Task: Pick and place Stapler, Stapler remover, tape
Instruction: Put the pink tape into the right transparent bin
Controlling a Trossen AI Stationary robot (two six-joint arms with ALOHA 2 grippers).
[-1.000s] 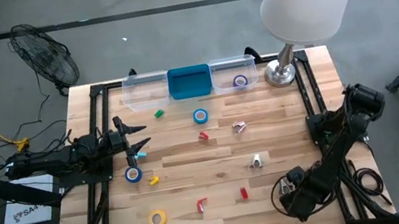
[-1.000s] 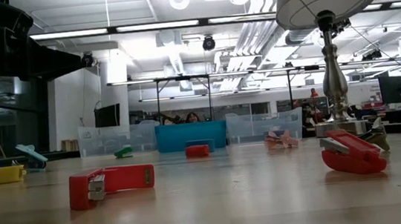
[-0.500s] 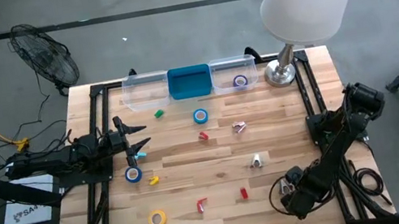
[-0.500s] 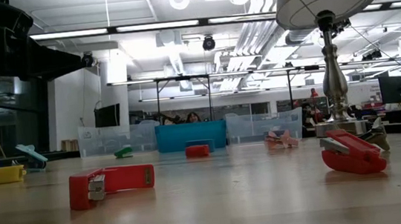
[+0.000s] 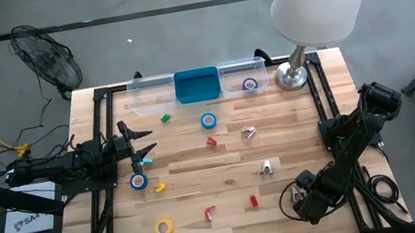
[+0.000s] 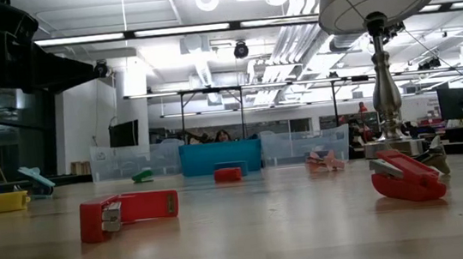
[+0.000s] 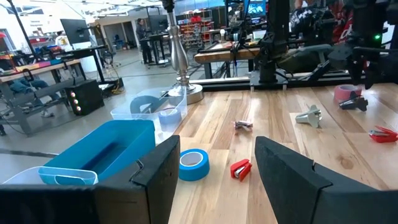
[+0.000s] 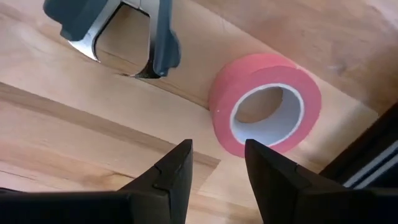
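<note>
With fingers parted and grasping nothing, the right tool (image 8: 214,168) hovers directly over the pink ring-shaped tape roll (image 8: 266,106) lying flat on the wooden worktop (image 5: 226,173), beside a grey metal staple remover (image 8: 124,31), while the left tool (image 5: 139,143), fingers spread, waits well apart.

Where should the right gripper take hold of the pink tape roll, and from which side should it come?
Pink tape roll lies flat, its hole facing up. The right gripper, open beside it, could probably come from above and pinch the wall, one finger inside the hole, one outside.
</note>
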